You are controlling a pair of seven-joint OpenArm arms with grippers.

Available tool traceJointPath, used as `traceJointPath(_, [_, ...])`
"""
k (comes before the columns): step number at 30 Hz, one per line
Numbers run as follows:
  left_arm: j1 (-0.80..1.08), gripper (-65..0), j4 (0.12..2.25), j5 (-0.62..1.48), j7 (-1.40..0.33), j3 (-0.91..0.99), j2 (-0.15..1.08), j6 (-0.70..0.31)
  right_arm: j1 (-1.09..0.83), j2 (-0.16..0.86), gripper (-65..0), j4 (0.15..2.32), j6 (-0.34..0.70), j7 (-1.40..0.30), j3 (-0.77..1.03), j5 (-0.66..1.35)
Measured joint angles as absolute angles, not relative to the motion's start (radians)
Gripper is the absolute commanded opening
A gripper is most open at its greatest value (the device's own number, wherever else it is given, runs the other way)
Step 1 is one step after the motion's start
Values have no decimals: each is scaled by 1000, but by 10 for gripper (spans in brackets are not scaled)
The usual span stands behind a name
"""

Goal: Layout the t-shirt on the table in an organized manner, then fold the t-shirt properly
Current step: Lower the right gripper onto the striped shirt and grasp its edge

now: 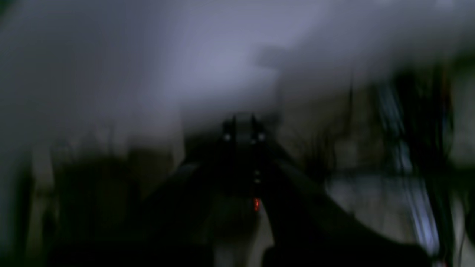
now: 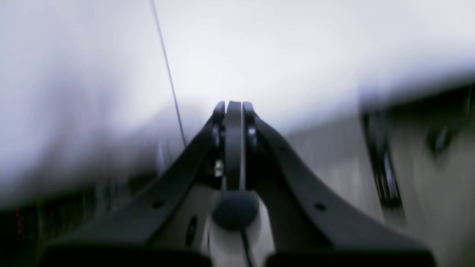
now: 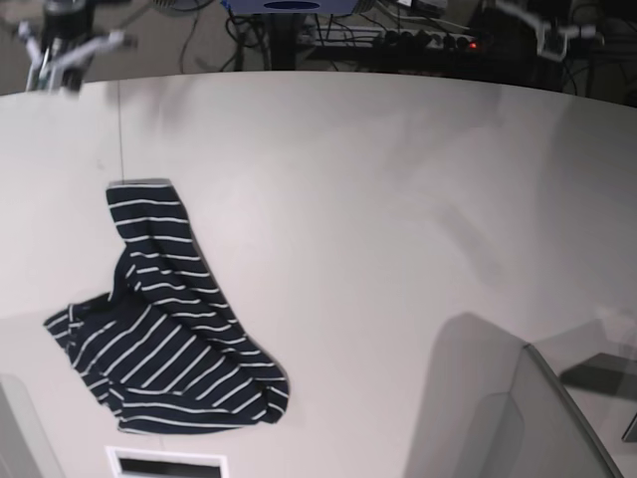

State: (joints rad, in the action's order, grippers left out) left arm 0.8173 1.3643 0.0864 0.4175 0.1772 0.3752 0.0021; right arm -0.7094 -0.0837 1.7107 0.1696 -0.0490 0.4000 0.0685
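Observation:
The dark navy t-shirt with thin white stripes lies crumpled on the left part of the white table, one end stretched toward the far side. My right gripper is shut with nothing between its fingers, above bare tabletop near the thin dark seam. My left gripper shows dark and heavily blurred, its fingertips close together and holding nothing visible. In the base view the left arm is only a smeared grey shape at the upper right, far from the shirt. Neither wrist view shows the t-shirt.
Beyond the table's curved far edge are cables and a power strip and a stand at the upper left. A small white frame sits at the front edge below the shirt.

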Motion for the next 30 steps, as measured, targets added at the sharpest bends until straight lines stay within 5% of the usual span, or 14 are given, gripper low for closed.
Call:
traceJointPath(4, [763, -650, 1563, 81, 162, 166, 352, -4, -461, -64, -498, 1749, 183, -365, 400, 69])
traceJointPath(8, [591, -650, 1781, 84, -128, 167, 270, -9, -168, -3, -444, 1700, 173, -555, 410, 72])
traceJointPath(12, [466, -650, 1821, 83, -335, 162, 228, -5, 60, 7, -380, 1529, 276, -573, 415, 73])
traceJointPath(17, [382, -638, 1828, 85, -408, 132, 226, -79, 299, 71, -204, 1171, 376, -577, 428, 70])
traceJointPath(20, [401, -472, 1828, 79, -414, 140, 223, -116, 390, 93, -110, 1027, 403, -487, 543, 74])
traceJointPath(23, [407, -402, 1820, 76, -431, 147, 233, -112, 459, 141, -102, 854, 419, -430, 600, 87])
traceJointPath(30, [399, -454, 1819, 78, -417, 144, 225, -120, 557, 192, -104, 570, 413, -281, 594, 82])
